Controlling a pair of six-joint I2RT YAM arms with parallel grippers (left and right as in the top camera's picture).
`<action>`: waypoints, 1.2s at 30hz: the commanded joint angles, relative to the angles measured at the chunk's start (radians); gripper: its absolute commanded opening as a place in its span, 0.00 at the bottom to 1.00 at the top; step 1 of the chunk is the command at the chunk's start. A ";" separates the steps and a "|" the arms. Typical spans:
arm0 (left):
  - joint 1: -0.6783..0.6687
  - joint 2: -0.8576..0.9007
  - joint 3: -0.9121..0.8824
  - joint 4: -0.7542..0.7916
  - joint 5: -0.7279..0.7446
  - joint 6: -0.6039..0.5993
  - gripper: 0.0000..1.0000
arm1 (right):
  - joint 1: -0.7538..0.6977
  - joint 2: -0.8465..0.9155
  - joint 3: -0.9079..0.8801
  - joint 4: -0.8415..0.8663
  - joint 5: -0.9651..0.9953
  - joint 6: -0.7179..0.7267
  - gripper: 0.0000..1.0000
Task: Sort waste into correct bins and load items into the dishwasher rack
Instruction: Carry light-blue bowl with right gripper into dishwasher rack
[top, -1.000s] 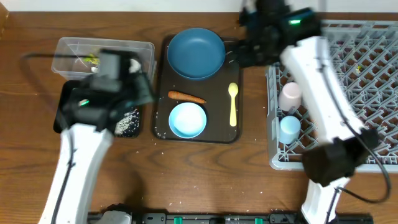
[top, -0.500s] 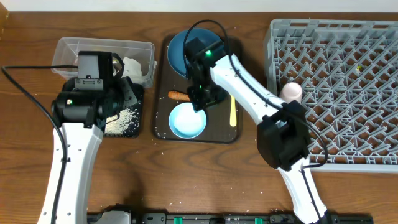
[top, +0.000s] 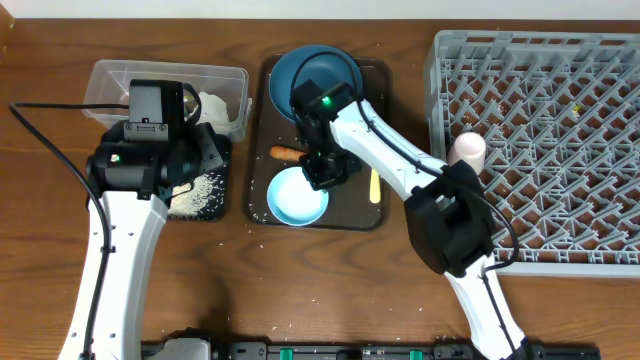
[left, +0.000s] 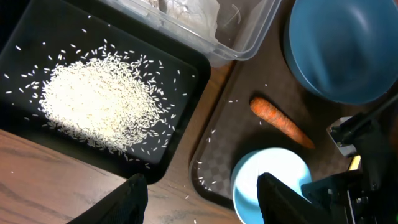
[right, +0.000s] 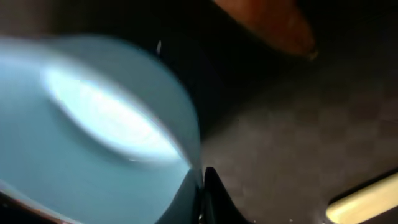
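On your left, the left gripper hangs over the black tray, jaws apart and empty, rice heaped inside. In the centre, the right gripper looks pinched on the rim of the pale blue bowl, just below the carrot. You're on bowl loading. Next, lift clear and carry it right to the dishwasher rack. A second ago that arm was up beyond the plate.
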 joint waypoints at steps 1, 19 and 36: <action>0.004 0.007 -0.006 -0.006 0.001 -0.005 0.59 | -0.014 -0.005 0.002 -0.002 0.009 0.001 0.01; 0.004 0.007 -0.006 -0.005 0.001 -0.005 0.59 | -0.273 -0.467 0.032 0.002 0.780 0.248 0.01; 0.004 0.024 -0.006 0.013 0.001 -0.005 0.59 | -0.430 -0.224 0.029 0.100 1.590 0.419 0.01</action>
